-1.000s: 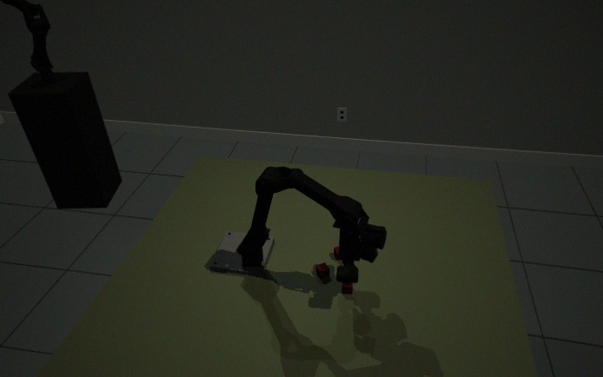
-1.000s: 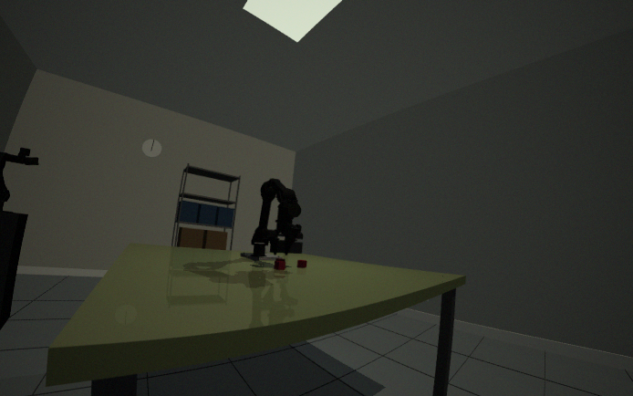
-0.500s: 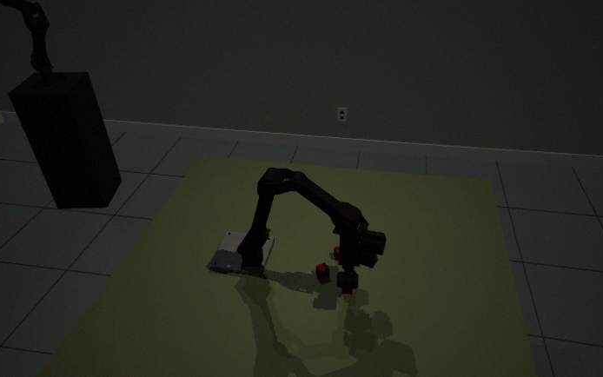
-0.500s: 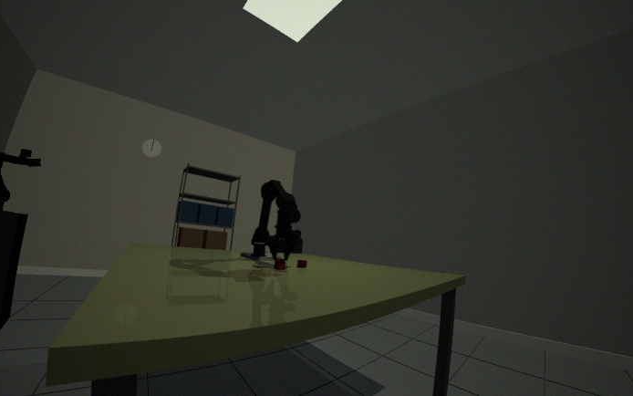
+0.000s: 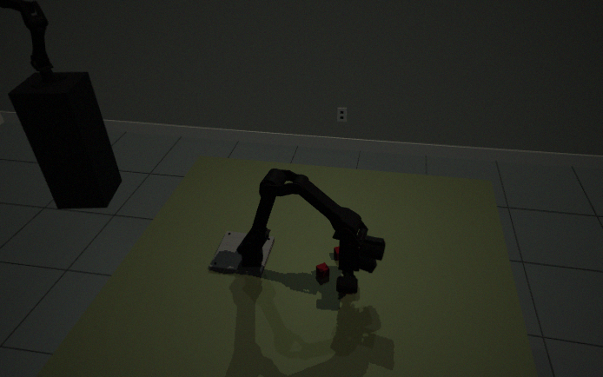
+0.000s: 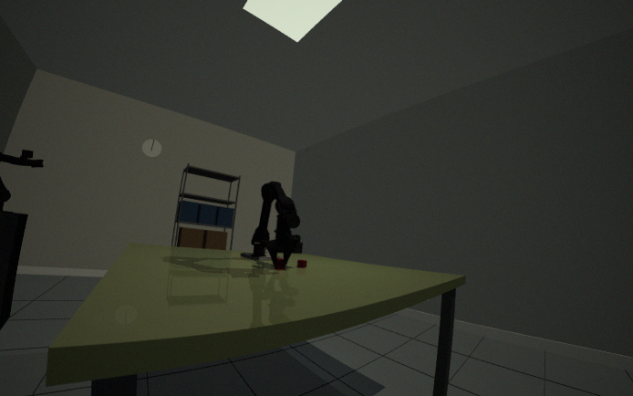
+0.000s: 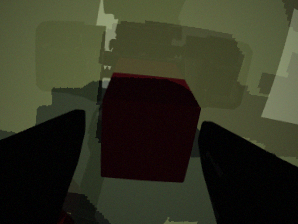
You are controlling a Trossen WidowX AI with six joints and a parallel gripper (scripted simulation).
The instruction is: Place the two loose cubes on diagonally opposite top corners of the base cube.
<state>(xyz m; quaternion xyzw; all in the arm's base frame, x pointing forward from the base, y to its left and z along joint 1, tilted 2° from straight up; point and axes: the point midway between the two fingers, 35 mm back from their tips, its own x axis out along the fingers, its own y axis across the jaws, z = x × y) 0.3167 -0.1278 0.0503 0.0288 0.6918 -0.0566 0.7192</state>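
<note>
My gripper (image 5: 347, 285) (image 6: 280, 260) (image 7: 143, 125) is down at the olive table (image 5: 435, 281), its two dark fingers on either side of a red cube (image 7: 149, 136). In the wrist view a thin gap shows on each side between the fingers and this cube, so the gripper is open around it. In the top view the fingers hide this cube. A third red cube (image 5: 336, 253) peeks out behind the arm. I cannot tell which cube is the fixed base.
The arm's grey base plate (image 5: 227, 254) sits left of the cubes. A black pedestal (image 5: 65, 140) with another arm stands on the floor far left. A shelf rack (image 6: 206, 211) stands by the back wall. A red cube (image 6: 301, 263) shows right of the gripper in the exterior view.
</note>
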